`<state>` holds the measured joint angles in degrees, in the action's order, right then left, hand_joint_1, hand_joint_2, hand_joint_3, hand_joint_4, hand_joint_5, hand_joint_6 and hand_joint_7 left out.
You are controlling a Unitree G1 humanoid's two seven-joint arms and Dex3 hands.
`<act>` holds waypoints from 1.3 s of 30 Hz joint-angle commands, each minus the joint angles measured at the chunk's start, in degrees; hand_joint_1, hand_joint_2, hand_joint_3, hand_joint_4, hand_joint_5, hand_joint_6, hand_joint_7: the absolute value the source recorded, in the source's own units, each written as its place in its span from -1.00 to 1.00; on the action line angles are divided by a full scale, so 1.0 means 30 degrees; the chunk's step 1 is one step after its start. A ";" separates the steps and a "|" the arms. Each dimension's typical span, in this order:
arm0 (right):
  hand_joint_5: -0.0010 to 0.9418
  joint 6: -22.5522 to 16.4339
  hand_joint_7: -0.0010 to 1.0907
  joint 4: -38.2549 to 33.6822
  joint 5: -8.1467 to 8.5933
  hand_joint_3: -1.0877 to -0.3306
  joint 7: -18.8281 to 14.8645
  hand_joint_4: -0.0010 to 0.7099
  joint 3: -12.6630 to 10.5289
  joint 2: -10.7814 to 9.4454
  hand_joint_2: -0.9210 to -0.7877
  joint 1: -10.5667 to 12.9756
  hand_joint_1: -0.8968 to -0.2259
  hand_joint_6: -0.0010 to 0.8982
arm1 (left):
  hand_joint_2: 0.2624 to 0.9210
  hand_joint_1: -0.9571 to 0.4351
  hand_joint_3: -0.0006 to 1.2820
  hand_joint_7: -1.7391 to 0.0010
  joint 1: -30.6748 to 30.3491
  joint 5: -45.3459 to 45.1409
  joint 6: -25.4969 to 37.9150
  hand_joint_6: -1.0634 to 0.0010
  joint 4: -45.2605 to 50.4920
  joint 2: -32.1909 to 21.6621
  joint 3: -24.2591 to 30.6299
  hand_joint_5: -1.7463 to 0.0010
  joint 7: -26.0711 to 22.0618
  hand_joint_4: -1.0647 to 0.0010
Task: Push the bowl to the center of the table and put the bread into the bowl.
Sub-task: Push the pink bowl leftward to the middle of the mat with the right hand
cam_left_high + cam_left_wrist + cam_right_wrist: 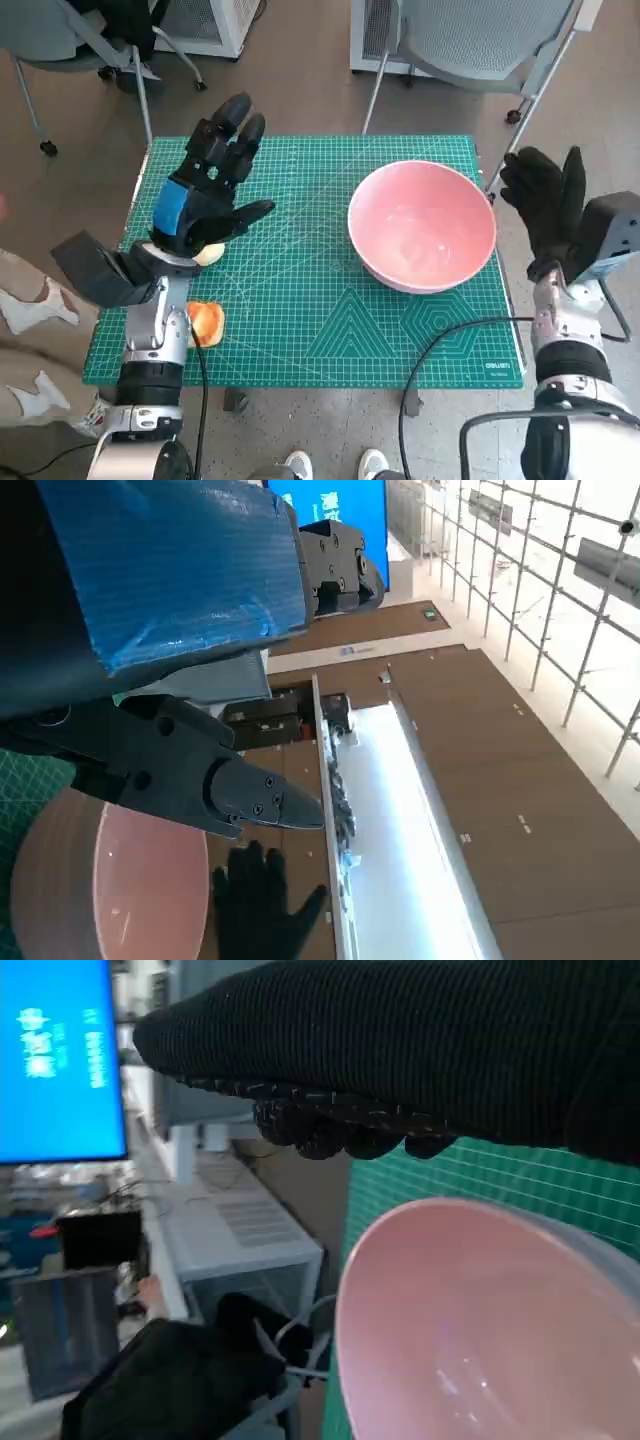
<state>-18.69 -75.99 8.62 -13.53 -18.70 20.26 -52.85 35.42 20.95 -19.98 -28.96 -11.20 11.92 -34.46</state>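
Hands are hovering above a green gridded cutting mat (330, 330) as the robot is preparing to shift a wide pink plastic bowl (421, 237), which is sitting toward the right side of the mat rather than at its middle. The black-gloved right hand (547, 200) is raised just beyond the bowl's right rim with fingers spread, holding nothing and apparently clear of the rim. The blue-taped black left hand (212, 190) is likewise open and empty, floating over the mat's left part. An orange-brown piece of bread (206, 322) is lying near the mat's left edge, beside the left forearm, and a pale rounded item (209, 254) is peeking out under the left hand; what it is cannot be told. Judging from this, the push is best made with the right palm flat against the bowl's outer wall, low down, sliding it leftward slowly so it is not tipping or spinning.
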 commanded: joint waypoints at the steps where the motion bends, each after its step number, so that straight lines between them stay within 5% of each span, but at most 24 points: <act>1: -1.00 0.0706 -0.90 -0.0259 -0.0198 -0.52 0.0351 -0.90 -0.0191 0.0094 -1.00 0.0604 -0.13 -0.78 | 1.00 -0.21 -0.83 0.60 -0.0042 0.0192 0.0101 0.94 0.0280 -0.0214 0.0154 1.00 -0.0066 0.92; 20: -1.00 0.0322 -0.93 -0.0207 -0.0412 -0.40 0.0106 -0.90 -0.0162 -0.0425 -1.00 0.0998 -0.20 -0.74 | 1.00 -0.23 -0.83 0.60 -0.0240 -0.0020 0.0055 0.93 0.0396 -0.0358 0.0150 1.00 0.0051 0.91; 39: -0.98 -0.0238 -0.93 -0.0061 -0.0658 -0.40 -0.0370 -0.83 0.0039 -0.1877 -1.00 0.1191 -0.18 -0.68 | 1.00 -0.23 -0.84 0.61 -0.0186 -0.0118 0.0146 0.92 0.0348 -0.0476 0.0116 1.00 0.0149 0.91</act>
<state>-19.53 -75.86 7.37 -14.12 -19.01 16.05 -50.90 35.29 20.81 -19.88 -28.27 -11.99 12.13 -34.13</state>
